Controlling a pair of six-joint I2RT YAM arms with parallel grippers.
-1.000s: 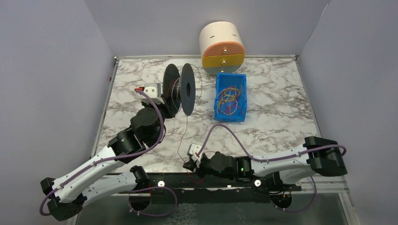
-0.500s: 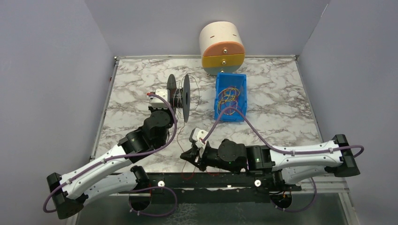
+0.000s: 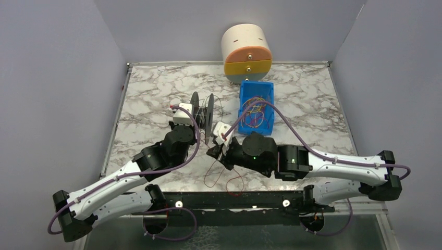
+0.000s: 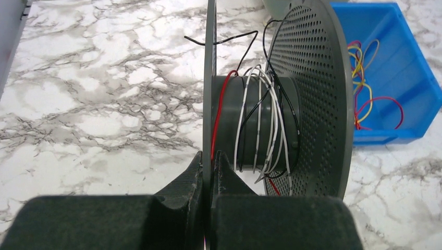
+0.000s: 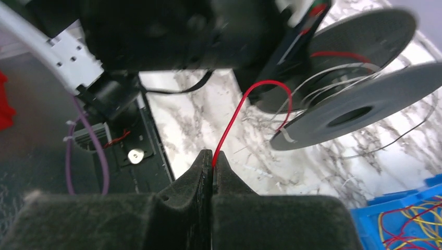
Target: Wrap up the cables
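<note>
We see the right gripper [image 5: 212, 159] pinching the red wire [image 5: 229, 130], which arcs to the black spool [image 4: 312, 99] (the left gripper [image 4: 207, 164] clamps its flange).

Marble table [image 3: 312, 120] bearing blue bin [image 3: 254, 130], red cables [image 3: 205, 178]

Thin red cable [image 5: 229, 130]: partly wound on black spool [image 4: 307, 94] hub, slack tail looping on marble table [image 3: 312, 104] near front edge.

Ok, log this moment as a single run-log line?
left gripper: shut on black spool flange | right gripper: shut on red wire running to spool | slack: red loops on table
</note>
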